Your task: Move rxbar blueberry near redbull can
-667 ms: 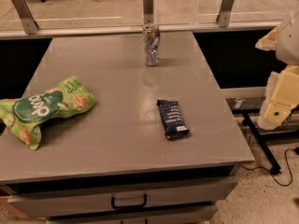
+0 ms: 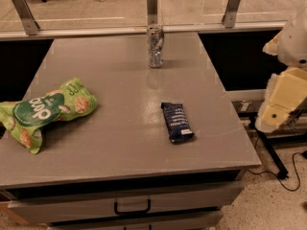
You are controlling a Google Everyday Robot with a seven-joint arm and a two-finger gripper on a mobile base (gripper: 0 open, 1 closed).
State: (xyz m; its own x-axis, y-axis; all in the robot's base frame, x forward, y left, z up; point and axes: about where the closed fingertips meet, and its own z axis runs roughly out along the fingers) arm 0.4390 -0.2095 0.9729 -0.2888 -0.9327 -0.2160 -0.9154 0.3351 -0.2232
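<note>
Because nothing appears to be gripped, every item lies loose on the grey table (image 2: 120, 143), and the layout reads as a task not yet begun. Farthest from the gripper (image 2: 271, 115), at the table's left edge, the green crinkled chip bag (image 2: 45, 111) lies flat on its side. It has no part in the job and seems to be only a distractor, well apart from everything else.

Nearer, but well to the gripper's left and toward the back of the table, the redbull can (image 2: 155, 45) stands upright close to the rear edge. It is the mark to aim for rather than a thing to lift.

Closest to the gripper, on its left and inside the table's right edge, the rxbar blueberry (image 2: 177, 122) lies flat with its label up. Its long side runs roughly front to back with a slight tilt. Bare table separates it from the can, so the move is not yet done. Thin and flat as it is, the bar probably calls for a pick from above across its narrow width.

At the right, off the table, the cream arm (image 2: 288, 87) hangs folded beside the table's edge. The gripper sits at the arm's lower end, well above the height of the bar and touching nothing. Whether the gripper is apart or together I cannot tell.
</note>
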